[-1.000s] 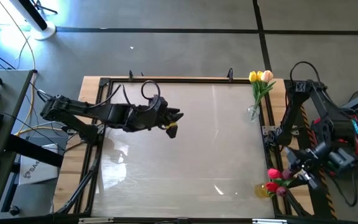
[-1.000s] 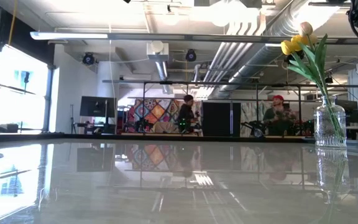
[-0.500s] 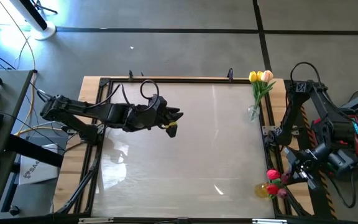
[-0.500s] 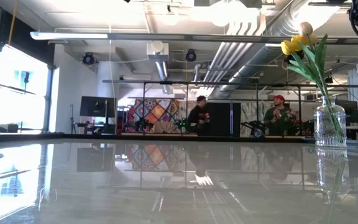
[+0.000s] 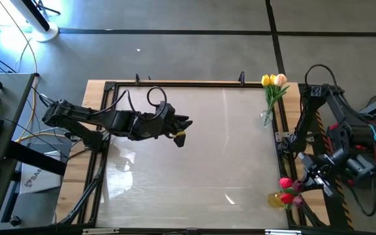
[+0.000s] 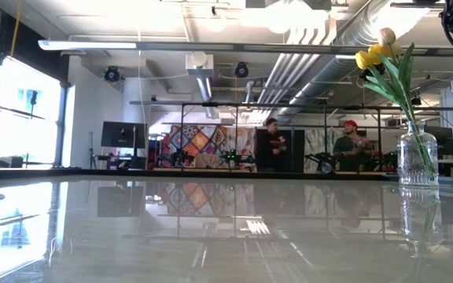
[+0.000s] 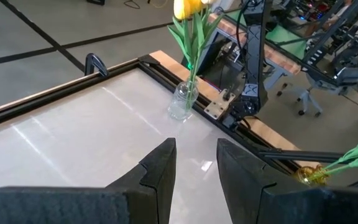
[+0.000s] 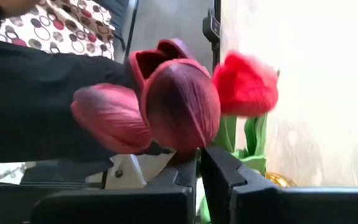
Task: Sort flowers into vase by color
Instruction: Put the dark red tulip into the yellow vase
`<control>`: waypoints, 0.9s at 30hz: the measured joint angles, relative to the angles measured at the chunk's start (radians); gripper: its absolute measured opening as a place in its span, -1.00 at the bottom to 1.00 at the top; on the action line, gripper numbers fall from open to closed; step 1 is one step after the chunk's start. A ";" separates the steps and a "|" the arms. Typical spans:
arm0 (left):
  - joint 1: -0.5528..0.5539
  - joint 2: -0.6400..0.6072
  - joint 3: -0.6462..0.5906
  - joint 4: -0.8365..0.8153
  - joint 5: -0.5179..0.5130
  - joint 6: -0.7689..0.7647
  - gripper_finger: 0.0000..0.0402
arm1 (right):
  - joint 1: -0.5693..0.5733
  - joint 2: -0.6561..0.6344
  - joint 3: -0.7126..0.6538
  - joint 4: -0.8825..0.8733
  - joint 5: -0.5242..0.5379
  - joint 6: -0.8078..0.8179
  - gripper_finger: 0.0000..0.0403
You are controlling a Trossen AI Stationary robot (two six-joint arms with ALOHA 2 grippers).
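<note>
Right claw (image 8: 199, 163) pinches maroon tulip (image 8: 182, 106), its head pointing away from the wrist.

Left gripper (image 5: 183, 129) parted above mid-table, right gripper (image 5: 303, 185) closed at right edge

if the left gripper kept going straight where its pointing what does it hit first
Probably the glass vase of yellow tulips near the table's far right corner. The left gripper points about that way over bare tabletop; depth is unclear, so it might pass beside it.
</note>
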 joint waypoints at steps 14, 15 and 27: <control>-0.033 0.000 0.000 -0.009 -0.002 -0.007 -0.49 | 0.000 0.001 0.151 -0.128 0.040 -0.066 -1.00; -0.037 0.000 0.000 -0.011 -0.002 -0.007 -0.49 | 0.000 0.002 0.156 -0.142 0.039 -0.066 -1.00; -0.049 -0.001 0.000 -0.052 -0.009 -0.036 -0.49 | 0.000 0.050 0.308 -0.323 0.044 -0.122 -1.00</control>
